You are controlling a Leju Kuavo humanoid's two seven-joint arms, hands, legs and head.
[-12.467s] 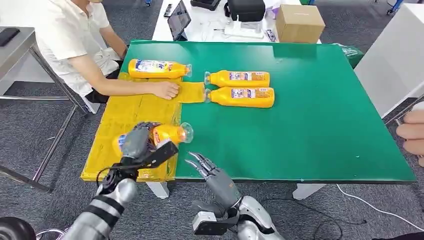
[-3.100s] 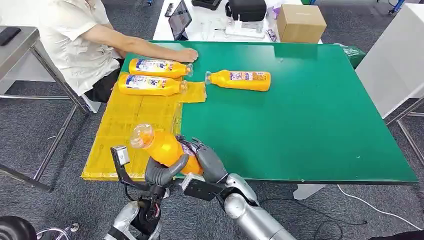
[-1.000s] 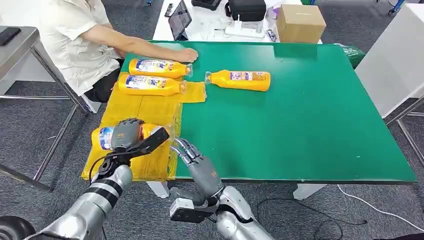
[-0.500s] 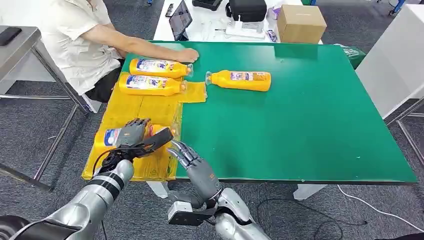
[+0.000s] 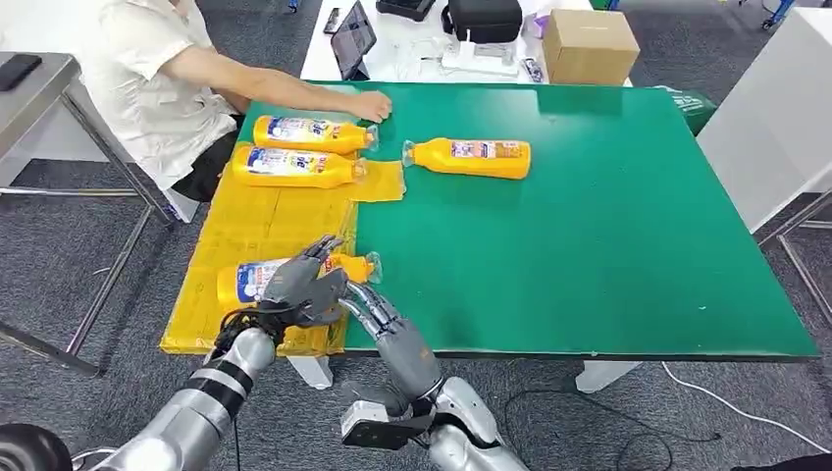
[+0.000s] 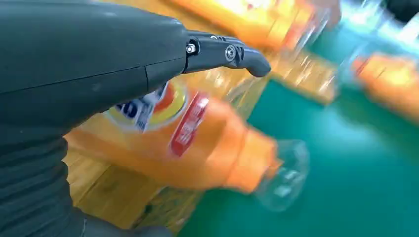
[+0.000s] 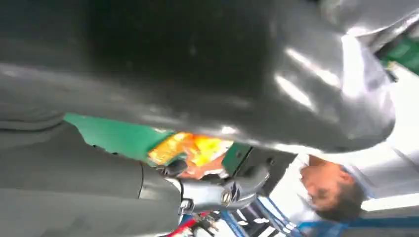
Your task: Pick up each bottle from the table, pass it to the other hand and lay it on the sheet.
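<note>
My left hand (image 5: pixel 294 287) fingers are open above the bottle (image 5: pixel 285 276), lying flat over the sheet (image 5: pixel 255 221) for release; right hand (image 5: pixel 378 316) fingers spread, empty.

A table (image 5: pixel 608 226) fills the centre of the head view, with a sheet (image 5: pixel 265 221) laid along its left side and a person (image 5: pixel 157 78) seated at the upper left, one hand (image 5: pixel 371 104) resting on the table's far edge. Two bottles (image 5: pixel 312 133) (image 5: pixel 294 166) lie side by side on the sheet's upper part, and a third bottle (image 5: pixel 469 157) lies just right of them on the table. At lower left a fourth bottle (image 5: pixel 257 279) lies on the sheet under the left hand (image 5: pixel 299 289), with the right hand (image 5: pixel 378 316) just beside it at the table's near edge; a box (image 5: pixel 589 44) sits on another table behind, at top.
</note>
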